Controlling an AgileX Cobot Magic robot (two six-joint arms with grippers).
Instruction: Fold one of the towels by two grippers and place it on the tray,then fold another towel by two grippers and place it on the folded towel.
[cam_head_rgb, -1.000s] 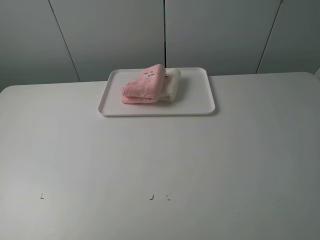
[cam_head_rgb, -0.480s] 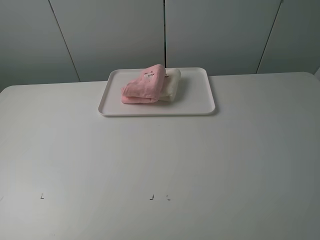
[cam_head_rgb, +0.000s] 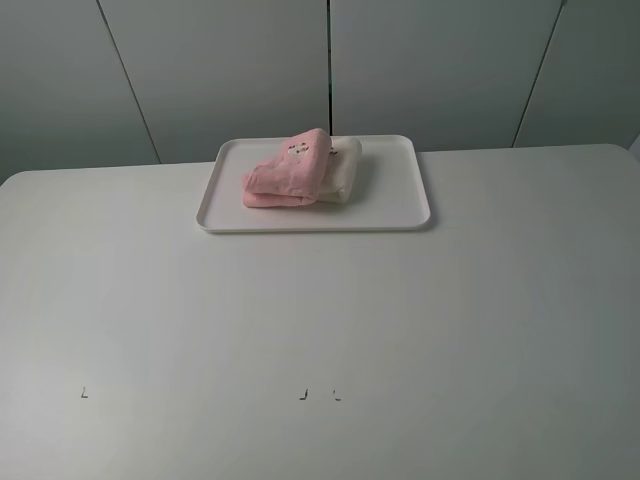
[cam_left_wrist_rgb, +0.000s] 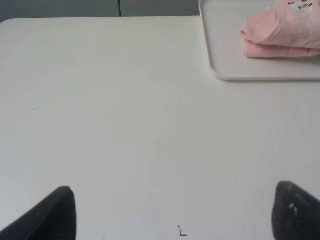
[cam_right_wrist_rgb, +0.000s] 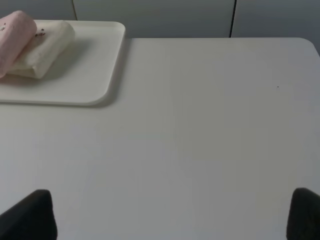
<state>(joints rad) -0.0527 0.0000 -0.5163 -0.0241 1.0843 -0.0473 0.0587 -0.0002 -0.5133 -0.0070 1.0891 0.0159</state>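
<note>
A white tray (cam_head_rgb: 395, 205) sits at the far middle of the table. A folded pink towel (cam_head_rgb: 288, 172) lies on a folded cream towel (cam_head_rgb: 343, 170) in the tray. The pink towel (cam_left_wrist_rgb: 285, 32) also shows in the left wrist view, the cream towel (cam_right_wrist_rgb: 46, 46) in the right wrist view. Neither gripper shows in the exterior high view. My left gripper (cam_left_wrist_rgb: 172, 212) is open and empty, far back from the tray (cam_left_wrist_rgb: 225, 70). My right gripper (cam_right_wrist_rgb: 170, 215) is open and empty, also far from the tray (cam_right_wrist_rgb: 95, 85).
Small dark corner marks (cam_head_rgb: 303, 395) are on the table near its front edge. One mark (cam_left_wrist_rgb: 182, 232) shows between my left fingertips. Grey cabinet panels (cam_head_rgb: 420, 60) stand behind the table.
</note>
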